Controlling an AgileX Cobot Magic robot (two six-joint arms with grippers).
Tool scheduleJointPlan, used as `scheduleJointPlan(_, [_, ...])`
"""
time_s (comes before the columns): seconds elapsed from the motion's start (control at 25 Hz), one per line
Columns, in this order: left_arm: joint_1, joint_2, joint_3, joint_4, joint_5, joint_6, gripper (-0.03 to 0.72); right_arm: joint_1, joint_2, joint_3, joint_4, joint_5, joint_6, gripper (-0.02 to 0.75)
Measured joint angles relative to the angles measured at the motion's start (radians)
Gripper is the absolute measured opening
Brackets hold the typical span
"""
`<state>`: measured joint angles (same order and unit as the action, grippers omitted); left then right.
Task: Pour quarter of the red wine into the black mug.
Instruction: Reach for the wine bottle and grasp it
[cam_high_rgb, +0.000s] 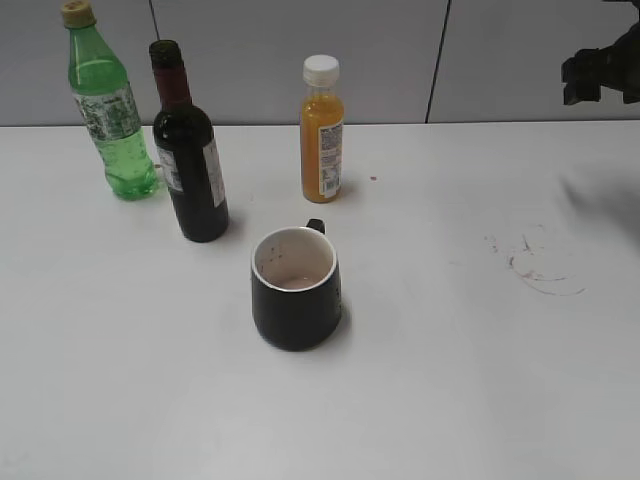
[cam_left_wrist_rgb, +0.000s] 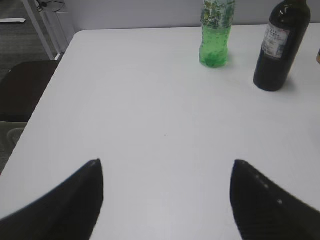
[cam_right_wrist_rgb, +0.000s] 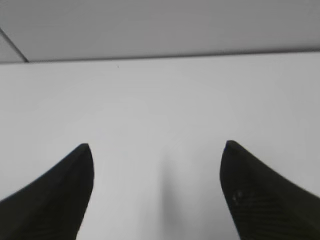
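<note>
- Red wine (cam_high_rgb: 192, 160) upright at back left, between green bottle (cam_high_rgb: 105, 105) and juice bottle (cam_high_rgb: 322, 130); uncapped, seemingly
- Black mug (cam_high_rgb: 294, 288) just in front, mouth up, ready for pouring
- Left gripper (cam_left_wrist_rgb: 167, 172) spread wide, empty, facing the wine; right gripper (cam_right_wrist_rgb: 156, 150) likewise wide, empty, over bare table (cam_high_rgb: 480, 380)

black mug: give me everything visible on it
The black mug is squat, matte black outside, white inside, with a small loop handle at its far side. It stands upright on the white table, in front of the wine bottle and juice bottle, touching neither. A faint pinkish residue shows at its bottom. No gripper is near it.
</note>
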<state>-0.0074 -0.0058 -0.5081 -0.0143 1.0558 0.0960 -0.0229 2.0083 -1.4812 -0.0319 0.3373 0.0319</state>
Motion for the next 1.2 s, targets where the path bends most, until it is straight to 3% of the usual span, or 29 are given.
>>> scheduleJointPlan(0.2, [0.000,0.000,0.000,0.000,0.000,0.000,0.589,0.000,-0.001,-0.157,0.058,0.413,-0.099,0.596])
scheduleJointPlan(0.48, [0.000,0.000,0.000,0.000,0.000,0.000,0.589,0.000,-0.004,-0.240,0.141,0.820,-0.163,0.595])
scheduleJointPlan(0.8, [0.000,0.000,0.000,0.000,0.000,0.000,0.589,0.000,-0.134,-0.191,0.169,0.850,-0.165,0.595])
scheduleJointPlan(1.2, [0.000,0.000,0.000,0.000,0.000,0.000,0.589,0.000,-0.620,0.289,0.171,0.837,-0.166,0.594])
